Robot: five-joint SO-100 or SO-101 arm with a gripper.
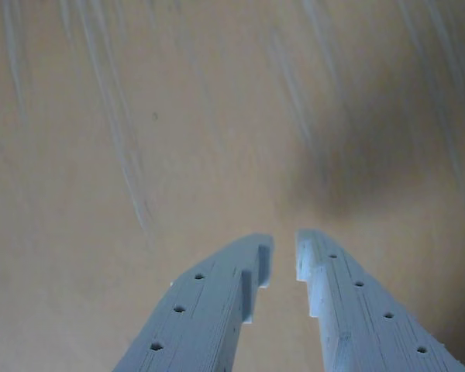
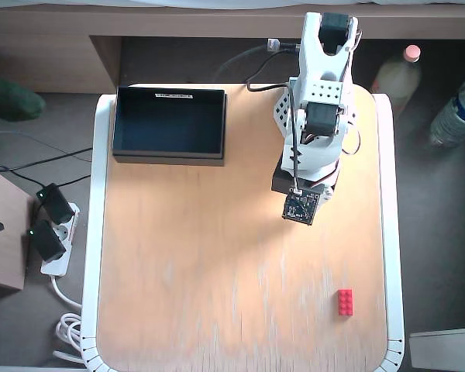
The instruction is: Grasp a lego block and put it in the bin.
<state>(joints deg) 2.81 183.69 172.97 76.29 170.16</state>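
The red lego block (image 2: 345, 301) lies flat on the wooden table near the front right corner in the overhead view. The black bin (image 2: 169, 159) stands at the table's back left, with a white label strip on its far rim and a dark interior. The white arm (image 2: 318, 116) is folded at the back right, just right of the bin, and it hides the gripper in that view. In the wrist view my gripper (image 1: 283, 248) points at bare wood. Its light blue fingers (image 1: 217, 310) almost meet at the tips, with nothing between them. Neither block nor bin shows there.
The table (image 2: 217, 271) has a white rim. Two plastic bottles (image 2: 395, 74) stand on the floor beyond its right edge. A power strip with plugs (image 2: 50, 232) and cables lies off the left side. A wooden shelf runs behind.
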